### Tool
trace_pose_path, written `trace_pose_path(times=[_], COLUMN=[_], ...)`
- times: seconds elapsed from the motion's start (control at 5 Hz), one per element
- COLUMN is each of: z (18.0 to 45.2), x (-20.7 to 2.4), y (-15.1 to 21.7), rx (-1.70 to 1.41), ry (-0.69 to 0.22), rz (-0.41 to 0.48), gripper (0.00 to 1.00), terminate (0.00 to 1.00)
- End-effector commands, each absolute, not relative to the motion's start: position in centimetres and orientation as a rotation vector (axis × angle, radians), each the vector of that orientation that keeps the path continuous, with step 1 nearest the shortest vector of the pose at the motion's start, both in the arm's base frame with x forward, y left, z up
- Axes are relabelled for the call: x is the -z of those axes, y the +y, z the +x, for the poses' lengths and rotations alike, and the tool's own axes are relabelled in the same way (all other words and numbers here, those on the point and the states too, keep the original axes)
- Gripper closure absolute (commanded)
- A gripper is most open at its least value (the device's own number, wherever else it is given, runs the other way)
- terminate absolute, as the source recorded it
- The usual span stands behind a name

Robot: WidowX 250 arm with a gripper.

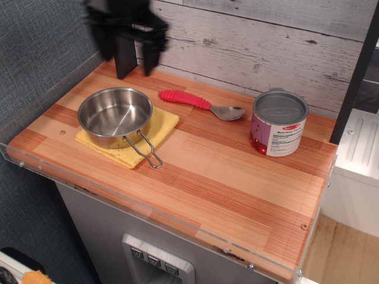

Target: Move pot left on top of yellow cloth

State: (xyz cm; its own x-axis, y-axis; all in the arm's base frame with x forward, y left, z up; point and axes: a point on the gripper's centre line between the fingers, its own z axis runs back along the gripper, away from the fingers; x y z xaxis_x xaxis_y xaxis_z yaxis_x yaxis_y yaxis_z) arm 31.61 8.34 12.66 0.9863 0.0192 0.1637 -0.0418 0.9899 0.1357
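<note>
The shiny steel pot point(114, 116) sits upright on the yellow cloth point(160, 126) at the left of the wooden table. Its wire handle point(145, 151) points toward the front right, past the cloth's edge. My gripper point(127, 52) is blurred, high above the table's back left, behind and above the pot and well apart from it. Its two dark fingers hang spread apart with nothing between them.
A spoon with a red handle point(201, 103) lies behind the cloth. A labelled tin can point(278, 123) stands at the back right. A dark post point(123, 56) rises at the back left, a plank wall point(254, 41) behind. A clear guard point(148, 207) lines the front edge.
</note>
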Motion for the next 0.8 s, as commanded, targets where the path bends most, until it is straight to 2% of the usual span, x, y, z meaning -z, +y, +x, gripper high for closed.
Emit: trace_pose_path(times=[0.0, 0.2, 0.4, 0.6], z=[34.0, 35.2, 35.2, 35.2], x=[-16.1, -16.4, -16.4, -16.4], y=[4.0, 2.2, 2.2, 2.2], rx=[-0.063, -0.046, -0.046, -0.046], ry=[-0.280, -0.277, -0.277, -0.277], rz=[0.075, -0.002, -0.002, -0.002], gripper=[0.00, 0.00, 0.00, 0.00], terminate=[0.00, 0.00, 0.00, 1.00])
